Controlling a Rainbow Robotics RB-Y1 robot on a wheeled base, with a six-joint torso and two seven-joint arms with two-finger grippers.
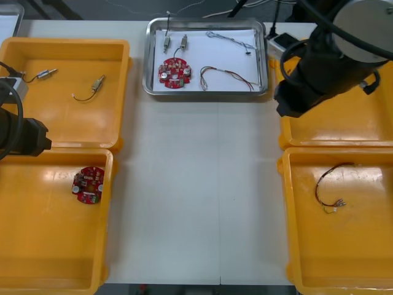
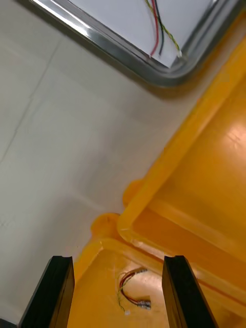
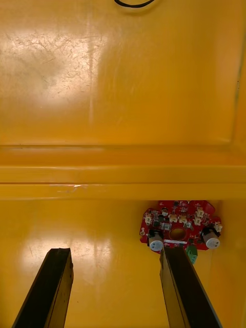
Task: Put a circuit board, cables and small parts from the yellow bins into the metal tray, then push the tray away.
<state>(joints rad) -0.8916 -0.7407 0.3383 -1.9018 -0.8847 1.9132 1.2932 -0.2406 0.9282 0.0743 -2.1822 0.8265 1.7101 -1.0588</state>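
The left claw (image 3: 115, 253) hangs open near a red circuit board (image 3: 179, 230) in a yellow bin (image 3: 77, 230). The right claw (image 2: 118, 261), open too, hovers above the edge of a bin. The filled metal tray (image 1: 209, 93) sits far across the bench (image 1: 202, 184).

Nothing here carries lettering, a label, a brand, a number or a sign that can be read. Any print on the round red circuit board (image 3: 179, 230) lying in the yellow bin (image 3: 102, 241) is too small to make out.
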